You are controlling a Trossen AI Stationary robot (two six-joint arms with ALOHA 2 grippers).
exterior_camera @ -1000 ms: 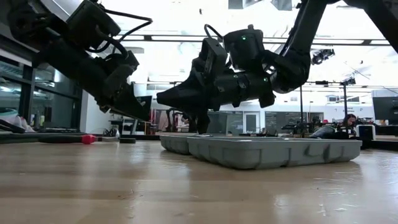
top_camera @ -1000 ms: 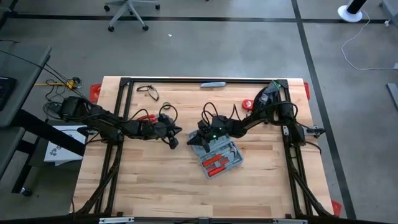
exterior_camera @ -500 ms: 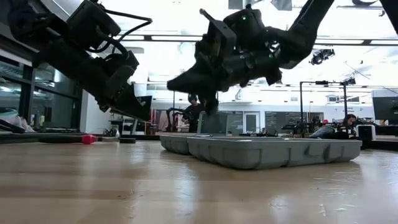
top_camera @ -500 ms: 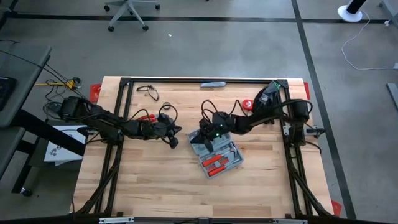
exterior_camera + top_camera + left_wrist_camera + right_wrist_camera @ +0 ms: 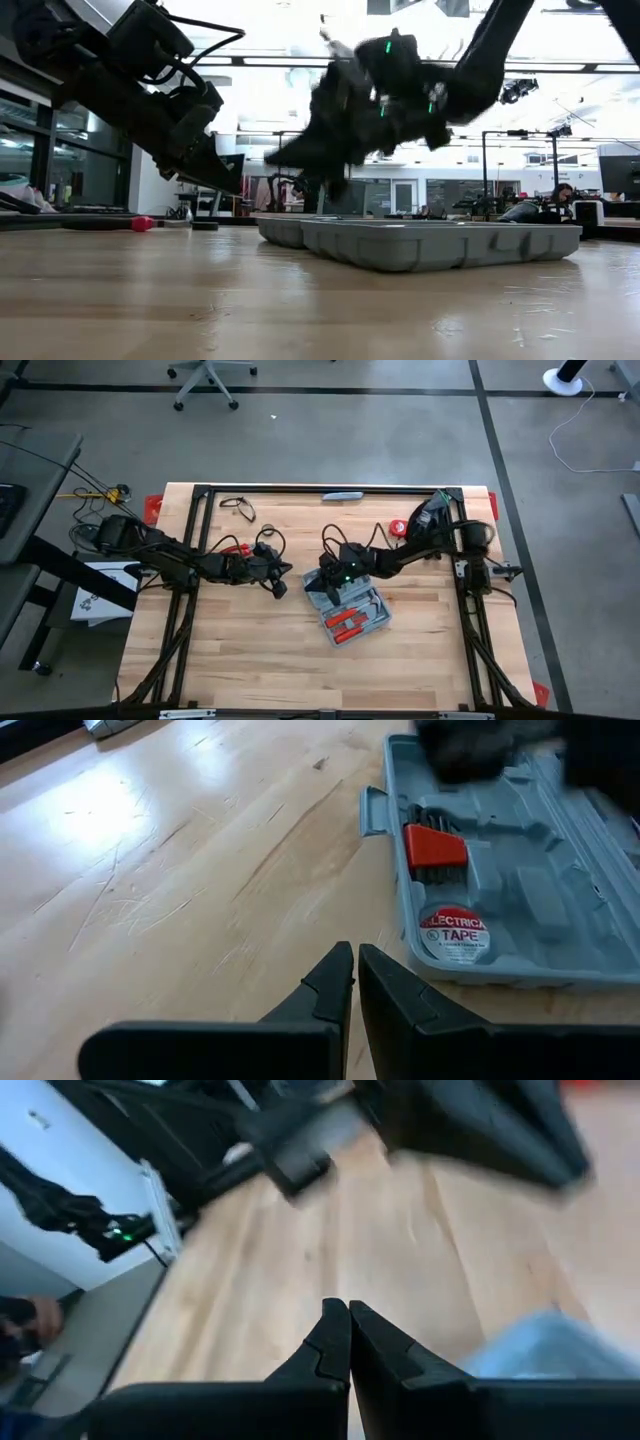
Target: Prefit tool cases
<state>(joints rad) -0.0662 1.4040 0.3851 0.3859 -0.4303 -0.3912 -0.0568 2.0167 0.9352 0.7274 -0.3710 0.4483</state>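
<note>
Blue-grey tool case [image 5: 347, 609] lies open just right of the high view's centre on the wooden table [image 5: 250, 660]. Closed and empty, the right gripper [image 5: 318, 582] hovers over the case's upper-left corner. Left of it, the left gripper [image 5: 279, 588] waits, fingers closed on nothing.

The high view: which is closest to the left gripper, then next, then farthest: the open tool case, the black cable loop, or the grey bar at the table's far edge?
From the left gripper, shut above bare wood:
1. Open tool case, beside it toward the right arm.
2. Black cable loop, toward the far left corner.
3. Grey bar, at the far edge, mid-table.
</note>
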